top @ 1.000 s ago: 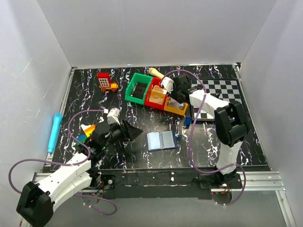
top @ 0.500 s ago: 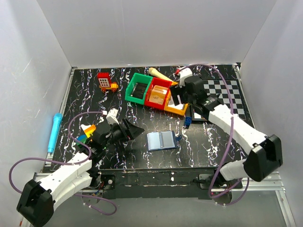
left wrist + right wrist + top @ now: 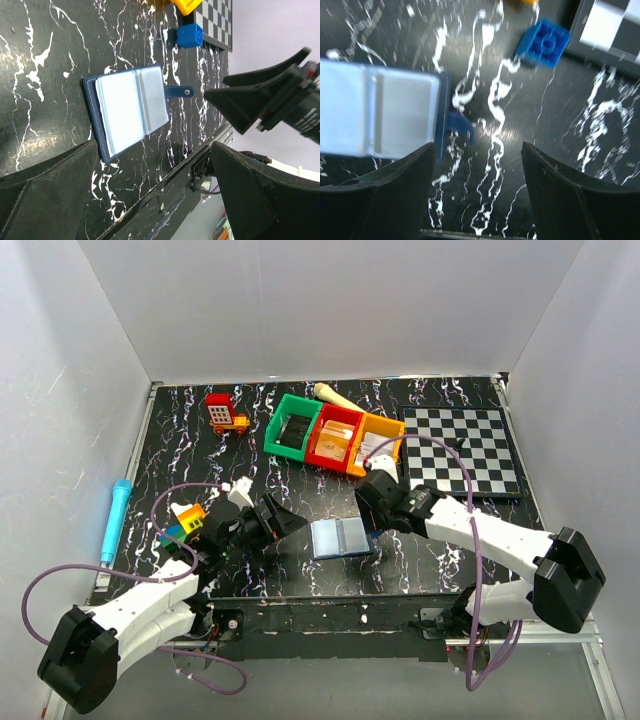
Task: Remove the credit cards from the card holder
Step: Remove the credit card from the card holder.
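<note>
The card holder [image 3: 340, 537] lies opened flat on the black marbled table, navy rim round pale blue-grey sleeves, its snap strap pointing right. No single credit card can be made out in its sleeves. It also shows in the left wrist view, card holder [image 3: 131, 107], and at the left of the right wrist view, card holder [image 3: 380, 115]. My left gripper [image 3: 285, 520] is open just left of it, holding nothing; left gripper [image 3: 152, 146]. My right gripper [image 3: 374, 505] is open at its right edge, over the strap, and also holds nothing; right gripper [image 3: 477, 146].
A small blue block [image 3: 547, 42] sits just beyond the strap. Green bin [image 3: 290, 425], red bin [image 3: 335, 440] and orange bin [image 3: 383, 430] stand in a row behind, the orange one holding pale flat pieces. A chessboard [image 3: 465, 450] lies right; coloured blocks [image 3: 180, 520] and a light-blue pen [image 3: 115, 520] lie left.
The right arm swung from the orange bin down to the card holder's right edge, its jaws now open. The left gripper opened wider and edged toward the holder.
</note>
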### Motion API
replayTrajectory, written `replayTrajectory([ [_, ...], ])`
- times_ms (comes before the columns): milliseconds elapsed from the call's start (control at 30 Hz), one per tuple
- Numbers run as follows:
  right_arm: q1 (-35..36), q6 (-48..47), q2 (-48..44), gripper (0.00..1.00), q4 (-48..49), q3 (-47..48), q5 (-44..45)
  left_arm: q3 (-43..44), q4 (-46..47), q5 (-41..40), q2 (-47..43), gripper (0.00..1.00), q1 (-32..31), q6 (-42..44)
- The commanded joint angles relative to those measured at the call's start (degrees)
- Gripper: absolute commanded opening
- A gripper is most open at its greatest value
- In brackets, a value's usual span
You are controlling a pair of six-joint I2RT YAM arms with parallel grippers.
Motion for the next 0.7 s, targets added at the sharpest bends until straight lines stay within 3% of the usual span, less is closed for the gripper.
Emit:
replayTrajectory([
  [0, -0.02, 6.98, -4.07, 0.74, 4.38, -6.65, -6.46, 2.27, -3.74, 1.72, 0.53, 0.98, -0.05, 0.10],
  [333, -3.88, 8.30, -1.87, 0.62, 12.11, -12.63, -15.59, 7.27, -8.40, -5.40, 5.09, 0.92, -7.78, 2.73],
  [667, -11.17, 5.93, 0.67, 0.50, 15.99, -14.04, -21.84, 9.03, -10.51, -6.11, 7.38, 0.90, -8.84, 3.61],
])
